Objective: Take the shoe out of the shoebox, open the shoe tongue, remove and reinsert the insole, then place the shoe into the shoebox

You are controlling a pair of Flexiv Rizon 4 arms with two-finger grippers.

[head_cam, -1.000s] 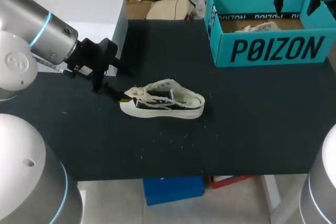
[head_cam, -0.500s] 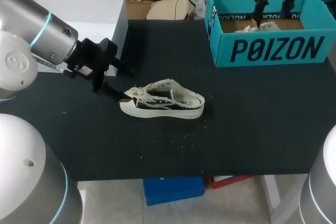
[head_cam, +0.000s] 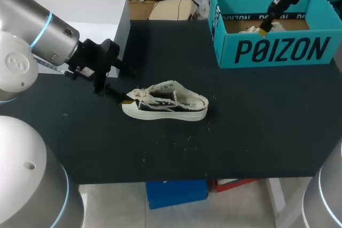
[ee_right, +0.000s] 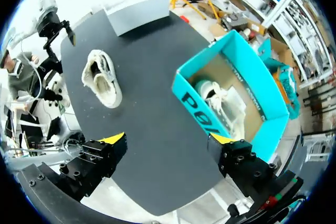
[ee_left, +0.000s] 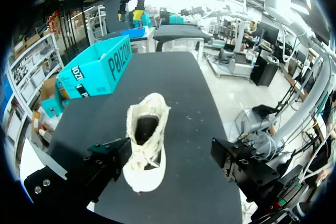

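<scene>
A cream and black shoe (head_cam: 165, 101) lies on its sole mid-table, toe toward my left arm. My left gripper (head_cam: 124, 85) stands open at the toe; in the left wrist view the shoe (ee_left: 147, 140) has its toe between the gripper's (ee_left: 170, 163) fingers, close to one finger (ee_left: 107, 161), with no grip. The teal shoebox (head_cam: 272, 52) stands at the back right with a second shoe (head_cam: 264, 27) inside. My right gripper (head_cam: 270, 18) hangs open over the box; from its wrist, the gripper (ee_right: 167, 140) looks down on the box (ee_right: 194, 103) and both shoes (ee_right: 102, 77).
A white box (head_cam: 80, 9) stands at the table's back left corner, behind my left arm. Small pale crumbs (head_cam: 176, 142) dot the black table in front of the shoe. The table's front edge (head_cam: 187, 177) runs below them.
My right arm has swung left across the shoebox and tilted, with its gripper still open. The left arm and the shoe on the table have stayed put.
</scene>
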